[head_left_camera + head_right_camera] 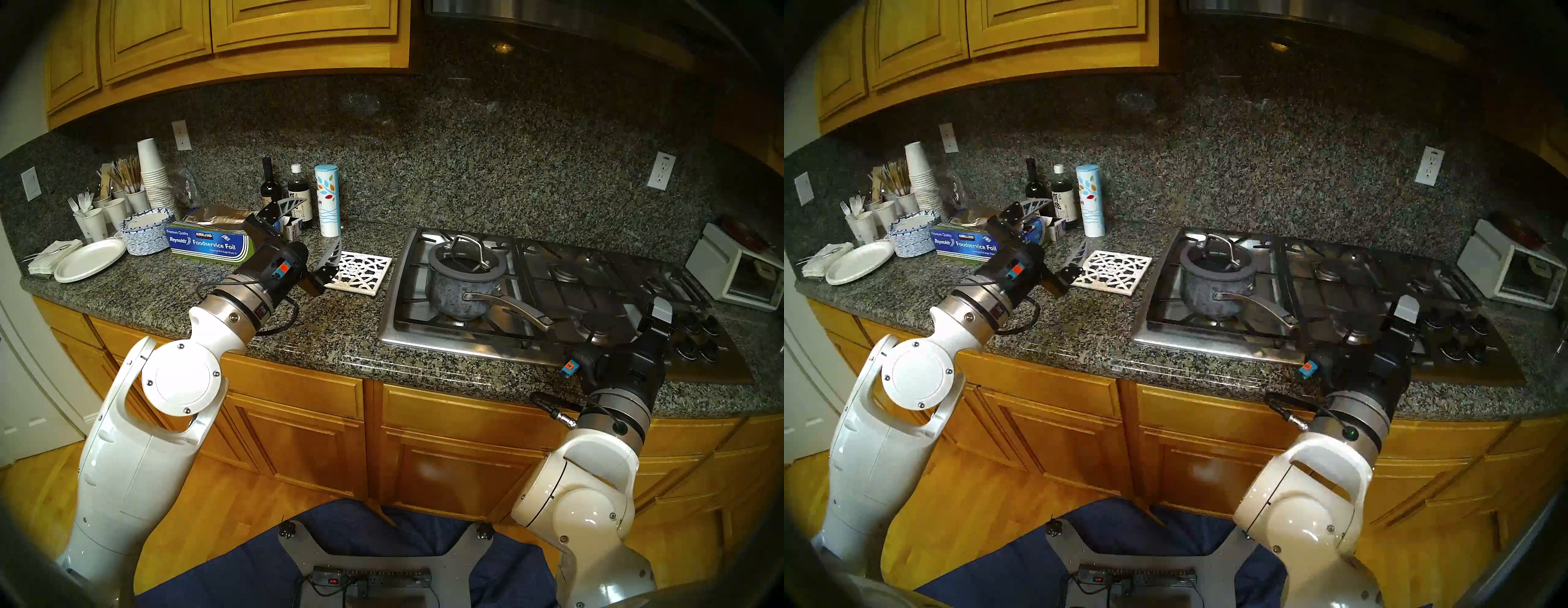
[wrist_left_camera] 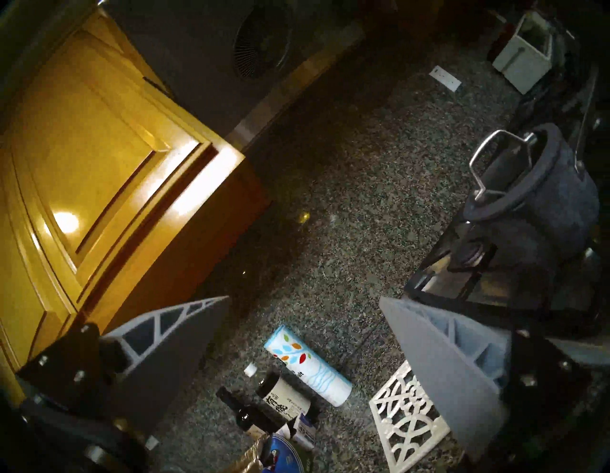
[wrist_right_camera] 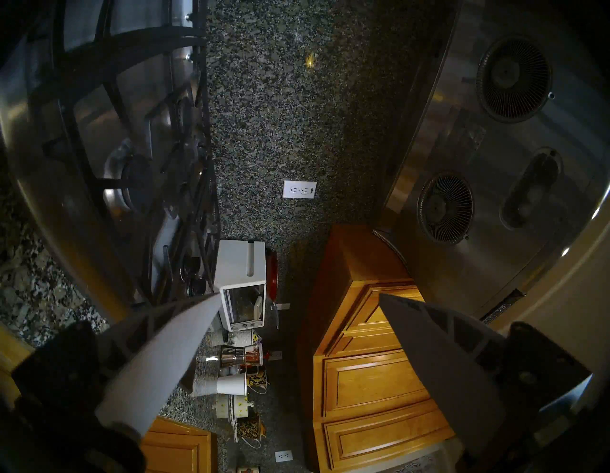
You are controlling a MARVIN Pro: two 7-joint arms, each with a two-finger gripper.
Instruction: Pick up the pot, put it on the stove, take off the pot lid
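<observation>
The left gripper (image 1: pixel 316 227) hangs above the counter with its jaws spread wide and nothing between them, the white lattice trivet (image 1: pixel 359 271) just beyond its lower finger. Off to that gripper's right the pot (image 1: pixel 464 288) sits on the stove (image 1: pixel 530 297), the pot lid (image 1: pixel 466 257) on it and seemingly seated squarely. The right gripper (image 3: pixel 298 297), fingers also wide and empty, sits near the stove's front edge, right of the pot's handle.
</observation>
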